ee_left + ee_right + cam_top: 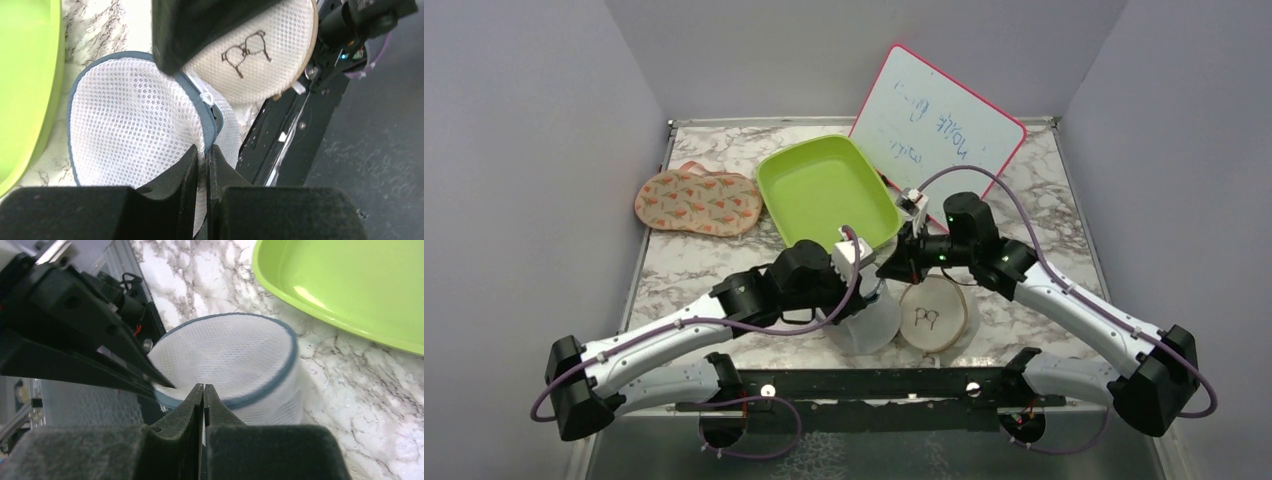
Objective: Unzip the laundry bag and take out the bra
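**Both grippers at the rim, zip barely begun**

The laundry bag stands on the marble table near the arm bases, just beside the beige disc with the glasses drawing and near the green tray. The left gripper is clenched on the bag's mesh wall at the grey-blue rim. The right gripper has its fingers pressed together at that rim. Whether the zip pull lies between them cannot be told.

The step in hand looks like opening the zip. To do it well, the left gripper should anchor the fabric close to the slider so the soft wall does not bunch. The right should draw the pull along the curve of the rim rather than straight away from it.

Only the left wrist view shows the white pull, with what may be a short parted stretch of zip below it and the right gripper's dark bulk just above. The right wrist view shows the round top panel nearly whole. The overhead view places the bag but hides the zip beneath both grippers. No bra can be made out through the mesh.
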`<control>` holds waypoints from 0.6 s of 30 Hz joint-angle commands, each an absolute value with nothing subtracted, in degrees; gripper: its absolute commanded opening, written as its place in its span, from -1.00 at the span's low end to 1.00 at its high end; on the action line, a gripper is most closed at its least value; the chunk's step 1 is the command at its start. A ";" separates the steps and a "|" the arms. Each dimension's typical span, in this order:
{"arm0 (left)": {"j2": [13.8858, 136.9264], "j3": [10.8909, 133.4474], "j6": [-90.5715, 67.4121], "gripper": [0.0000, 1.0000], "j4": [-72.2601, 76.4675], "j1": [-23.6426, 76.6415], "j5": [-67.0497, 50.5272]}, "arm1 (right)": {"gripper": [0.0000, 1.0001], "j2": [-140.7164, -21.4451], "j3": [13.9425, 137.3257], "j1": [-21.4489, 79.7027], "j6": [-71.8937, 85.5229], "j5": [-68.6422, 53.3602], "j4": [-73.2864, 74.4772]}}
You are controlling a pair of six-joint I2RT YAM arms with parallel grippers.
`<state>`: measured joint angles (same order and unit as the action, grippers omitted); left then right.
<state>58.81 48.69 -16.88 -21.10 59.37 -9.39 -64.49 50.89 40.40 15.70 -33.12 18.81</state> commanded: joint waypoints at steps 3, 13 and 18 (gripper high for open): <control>48.31 40.99 -8.39 -1.00 -14.39 59.68 -11.98 | -0.99 -64.04 46.25 31.01 22.39 -41.77 8.15; 48.34 40.48 -14.59 -1.00 -8.79 59.68 -10.85 | -0.37 -63.25 49.66 28.56 13.55 -58.15 20.17; 49.86 41.39 -13.06 -1.00 -11.23 59.63 -10.66 | -0.07 -60.79 44.85 29.08 18.28 -68.67 19.36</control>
